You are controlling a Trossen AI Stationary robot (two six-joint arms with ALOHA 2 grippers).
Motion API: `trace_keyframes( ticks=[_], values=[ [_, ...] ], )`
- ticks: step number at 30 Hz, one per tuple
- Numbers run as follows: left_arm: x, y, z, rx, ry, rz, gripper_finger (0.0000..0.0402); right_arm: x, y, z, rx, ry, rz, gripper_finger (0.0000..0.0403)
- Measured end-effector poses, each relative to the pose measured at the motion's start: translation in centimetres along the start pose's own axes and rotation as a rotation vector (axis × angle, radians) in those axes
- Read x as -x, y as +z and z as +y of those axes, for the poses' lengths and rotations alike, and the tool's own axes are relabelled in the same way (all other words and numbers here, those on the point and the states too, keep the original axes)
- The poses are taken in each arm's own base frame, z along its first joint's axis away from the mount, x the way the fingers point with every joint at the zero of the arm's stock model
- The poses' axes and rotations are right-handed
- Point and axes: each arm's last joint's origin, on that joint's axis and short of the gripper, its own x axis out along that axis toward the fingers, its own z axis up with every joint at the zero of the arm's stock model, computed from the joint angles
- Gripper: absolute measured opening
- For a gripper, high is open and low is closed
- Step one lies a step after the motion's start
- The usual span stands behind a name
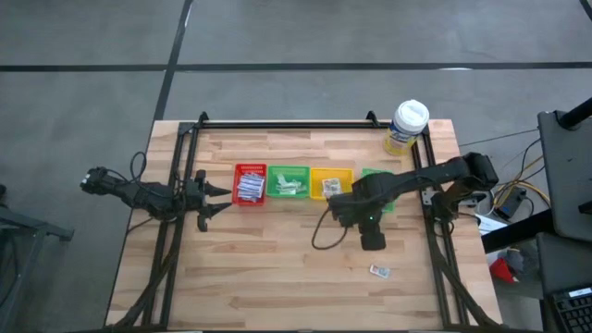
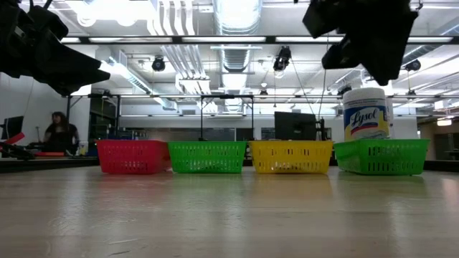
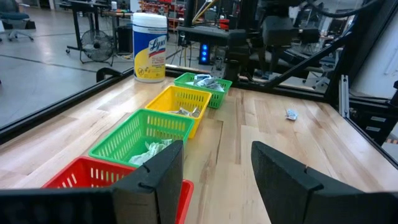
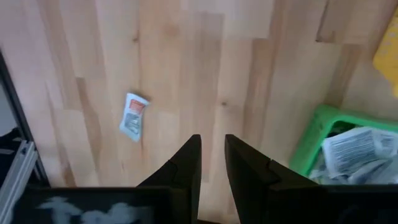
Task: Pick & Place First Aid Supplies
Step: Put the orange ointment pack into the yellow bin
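Note:
One small first aid packet (image 4: 132, 116) lies flat on the bare wood near the table's right front (image 1: 379, 270). More packets fill the right-hand green tray (image 4: 314, 140) and the other trays. My right gripper (image 4: 211, 142) hangs above the table, pointing down, between that green tray and the loose packet (image 3: 291, 114). Its fingers stand a narrow gap apart with nothing between them. My left gripper (image 3: 217, 149) waits open at the table's left edge (image 1: 225, 197), beside the red tray (image 1: 250, 183).
A row of trays runs across the table's middle: red (image 3: 74, 177), green (image 1: 289, 180), yellow (image 1: 331, 182) and a second green (image 3: 202, 84). A white-lidded tub (image 1: 407, 127) stands at the far right corner. Bare wood lies in front of the trays.

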Motion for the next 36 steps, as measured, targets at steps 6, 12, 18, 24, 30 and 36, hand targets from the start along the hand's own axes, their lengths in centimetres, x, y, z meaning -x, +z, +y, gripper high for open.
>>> trace_keyframes(
  ticks=[6,12,18,24,30,36],
  values=[
    [0.0,0.0,0.0,0.0,0.0,0.0,0.0188,0.1,-1.0,2.1,-0.017,-0.002,-0.005,0.0068],
    [0.0,0.0,0.0,0.0,0.0,0.0,0.0188,-0.3,-1.8,4.1,-0.045,-0.007,0.007,0.0068],
    [0.0,0.0,0.0,0.0,0.0,0.0,0.0188,-1.9,-2.9,5.5,-0.073,-0.03,0.061,0.0068],
    [0.0,0.0,0.0,0.0,0.0,0.0,0.0188,-3.7,-4.1,6.6,-0.104,-0.065,0.119,0.0068],
    [0.0,0.0,0.0,0.0,0.0,0.0,0.0188,-4.8,-5.9,7.1,-0.161,-0.082,0.128,0.0068],
    [0.0,0.0,0.0,0.0,0.0,0.0,0.0188,-6.1,-7.7,7.5,-0.217,-0.025,0.03,0.0068]
  ],
)
